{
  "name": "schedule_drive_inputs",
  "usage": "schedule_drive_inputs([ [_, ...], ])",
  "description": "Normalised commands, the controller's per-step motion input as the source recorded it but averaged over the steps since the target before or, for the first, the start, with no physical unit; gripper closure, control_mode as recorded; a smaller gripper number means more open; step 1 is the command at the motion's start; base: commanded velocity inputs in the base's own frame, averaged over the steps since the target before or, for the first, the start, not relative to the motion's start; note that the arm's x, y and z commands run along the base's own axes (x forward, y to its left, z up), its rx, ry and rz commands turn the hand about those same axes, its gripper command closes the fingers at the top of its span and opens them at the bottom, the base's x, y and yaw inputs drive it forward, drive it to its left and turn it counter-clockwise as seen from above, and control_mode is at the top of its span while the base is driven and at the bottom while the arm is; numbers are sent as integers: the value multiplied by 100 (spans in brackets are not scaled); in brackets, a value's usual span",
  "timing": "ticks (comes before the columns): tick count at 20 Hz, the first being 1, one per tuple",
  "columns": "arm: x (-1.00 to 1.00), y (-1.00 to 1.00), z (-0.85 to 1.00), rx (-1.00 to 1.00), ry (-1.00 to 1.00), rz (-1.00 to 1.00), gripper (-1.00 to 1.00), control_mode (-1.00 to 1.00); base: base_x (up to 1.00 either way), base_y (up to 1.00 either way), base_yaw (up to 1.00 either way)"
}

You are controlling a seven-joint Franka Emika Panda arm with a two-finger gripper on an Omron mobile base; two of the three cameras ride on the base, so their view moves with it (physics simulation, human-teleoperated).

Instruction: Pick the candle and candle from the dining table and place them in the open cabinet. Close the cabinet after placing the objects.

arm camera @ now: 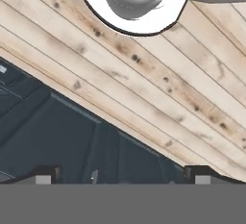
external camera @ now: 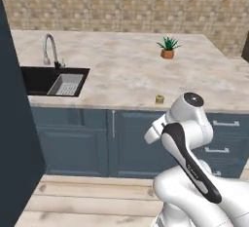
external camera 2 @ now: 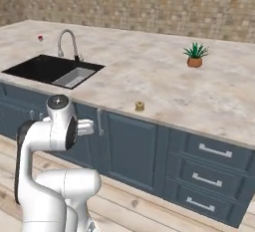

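Of the 2 candles, the squat yellow-gold candle [external camera: 159,99] sits near the front edge of the dining table [external camera: 126,75], right of the sink [external camera: 51,81] and well apart from the potted plant [external camera: 168,47] at the far right; the thin one on a brass stick cannot be made out in these pictures. The squat candle looks like a short ribbed cylinder of wax: probably light, stiff and fairly sturdy, though the wax could dent or slip under hard pinching. A hold across its ribbed sides from above, low on the body, would likely be safest, since the ribs should give some bite. The table top is a smooth beige marbled stone, with flat blue-grey cupboard doors below and drawers with short bar handles [external camera 2: 215,150] to the right. A small dark red lump [external camera 2: 40,38] lies at the far left of the top, beyond the curved metal tap [external camera: 49,48]. The gripper [arm camera: 123,174] is spread fully wide and holds nothing; it is folded low by the robot and looks down at the pale knotted wood-plank floor [arm camera: 158,79] and the cupboard fronts.
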Motion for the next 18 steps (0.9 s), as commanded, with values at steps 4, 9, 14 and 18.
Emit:
schedule_drive_inputs([
  [4, 0, 0, 0, 0, 0, 0, -100, 100, 0, 0, -47],
  [9, 0, 0, 0, 0, 0, 0, -100, 100, 12, 4, -42],
  [14, 0, 0, 0, 0, 0, 0, -100, 100, 29, 38, -28],
  [18, 0, 0, 0, 0, 0, 0, -100, 100, 23, 56, -22],
])
